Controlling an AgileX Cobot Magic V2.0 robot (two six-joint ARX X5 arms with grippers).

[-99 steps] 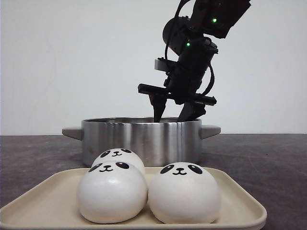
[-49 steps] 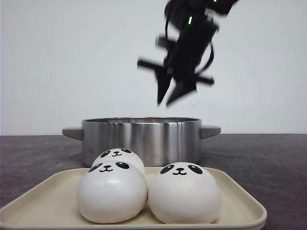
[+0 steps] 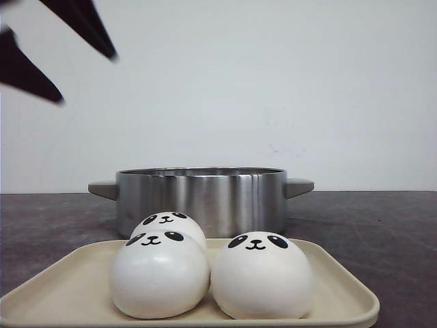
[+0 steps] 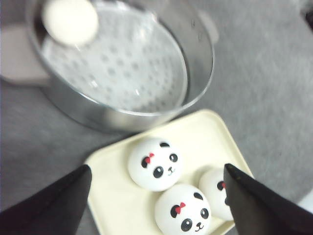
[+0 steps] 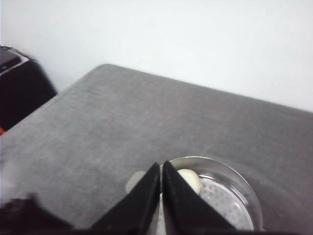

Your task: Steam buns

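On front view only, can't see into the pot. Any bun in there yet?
Observer: Yes. One bun lies on the perforated insert inside the pot, close to the wall.
Operator: Right gripper? It's not in my frame.
Observer: The right gripper is shut and empty, high above the pot.
Operator: And the black shapes at top left?
Observer: That's the left gripper. It is open, holds nothing and hovers above the three tray buns on the tray.
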